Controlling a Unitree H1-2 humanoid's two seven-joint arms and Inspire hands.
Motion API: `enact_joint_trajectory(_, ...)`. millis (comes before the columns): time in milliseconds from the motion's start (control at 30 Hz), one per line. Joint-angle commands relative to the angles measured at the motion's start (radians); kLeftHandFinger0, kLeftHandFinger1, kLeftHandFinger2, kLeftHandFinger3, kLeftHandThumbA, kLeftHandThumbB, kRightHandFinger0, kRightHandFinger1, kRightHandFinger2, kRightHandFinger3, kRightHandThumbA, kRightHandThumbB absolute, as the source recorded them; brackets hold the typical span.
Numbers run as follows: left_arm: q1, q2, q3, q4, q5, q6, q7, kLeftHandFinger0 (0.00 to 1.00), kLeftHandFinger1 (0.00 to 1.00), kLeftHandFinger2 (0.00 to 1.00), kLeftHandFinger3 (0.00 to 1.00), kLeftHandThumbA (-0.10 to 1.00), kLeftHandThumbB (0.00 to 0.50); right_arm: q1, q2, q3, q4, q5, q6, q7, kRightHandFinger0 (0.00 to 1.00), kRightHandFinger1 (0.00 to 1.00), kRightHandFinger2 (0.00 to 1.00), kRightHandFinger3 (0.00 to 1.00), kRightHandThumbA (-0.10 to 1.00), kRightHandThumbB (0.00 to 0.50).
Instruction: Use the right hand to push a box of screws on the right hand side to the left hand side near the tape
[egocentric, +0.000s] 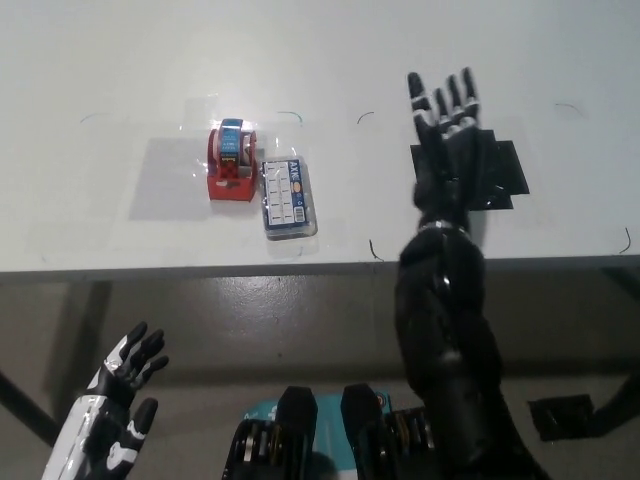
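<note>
Hovering open and empty, fingers spread, my black right hand (445, 120) leaves the clear plastic screw box with blue label (288, 197) well off its thumb side, long axis front-to-back, touching the red tape dispenser (231, 163). My white left hand (115, 405) idles in front of the white table (100, 100).

A white table (100, 230) stands over a grey-brown floor (220, 320), evenly lit.
</note>
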Motion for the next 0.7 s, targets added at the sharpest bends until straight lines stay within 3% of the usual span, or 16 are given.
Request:
enact_joint_trajectory(0,0.003,0.026,0.009,-0.049,0.005,0.021,-0.011,1.0,1.0,1.0,1.0,0.73,0.211,0.182,-0.03,0.198,-0.733,-0.243,0.044,0.102,1.0,1.0,1.0,1.0,1.0,0.22)
enact_joint_trajectory(67,-0.004,0.032,0.01,-0.052,0.002,0.026,-0.014,1.0,1.0,1.0,1.0,0.73,0.21,0.301,-0.055,0.249,-0.89,-0.21,0.098,0.164,1.0,1.0,1.0,1.0,1.0,0.247)
enact_joint_trajectory(133,-0.016,0.038,0.013,-0.058,0.001,0.051,-0.013,1.0,1.0,1.0,1.0,0.73,0.217,0.411,-0.088,0.292,-0.993,-0.173,0.107,0.214,1.0,1.0,1.0,1.0,1.0,0.23)
enact_joint_trajectory(200,-0.031,0.044,0.019,-0.059,0.003,0.067,-0.01,1.0,1.0,1.0,1.0,0.75,0.218,0.514,-0.125,0.326,-1.072,-0.183,0.123,0.25,1.0,1.0,1.0,1.0,1.0,0.258)
enact_joint_trajectory(300,-0.061,0.051,0.031,-0.045,0.003,0.059,-0.006,1.0,1.0,1.0,1.0,0.77,0.211,0.659,-0.178,0.371,-1.106,-0.136,0.067,0.294,1.0,1.0,1.0,1.0,0.98,0.266)
enact_joint_trajectory(367,-0.087,0.048,0.041,-0.04,0.003,0.058,0.005,1.0,1.0,1.0,1.0,0.79,0.226,0.748,-0.213,0.391,-1.106,-0.142,0.03,0.312,1.0,1.0,1.0,1.0,1.0,0.32)
enact_joint_trajectory(433,-0.11,0.051,0.048,-0.029,-0.01,0.046,0.005,1.0,1.0,1.0,1.0,0.8,0.219,0.807,-0.245,0.412,-1.113,-0.171,0.021,0.322,1.0,1.0,1.0,1.0,1.0,0.314)
enact_joint_trajectory(533,-0.136,0.057,0.057,-0.003,-0.035,0.003,-0.003,1.0,1.0,1.0,1.0,0.84,0.199,0.898,-0.289,0.434,-1.082,-0.198,-0.043,0.33,1.0,1.0,1.0,1.0,1.0,0.235)
enact_joint_trajectory(667,-0.165,0.038,0.078,0.032,-0.036,-0.026,0.016,1.0,1.0,1.0,1.0,0.9,0.181,0.944,-0.334,0.467,-0.981,-0.198,-0.077,0.317,1.0,1.0,1.0,1.0,1.0,0.234)
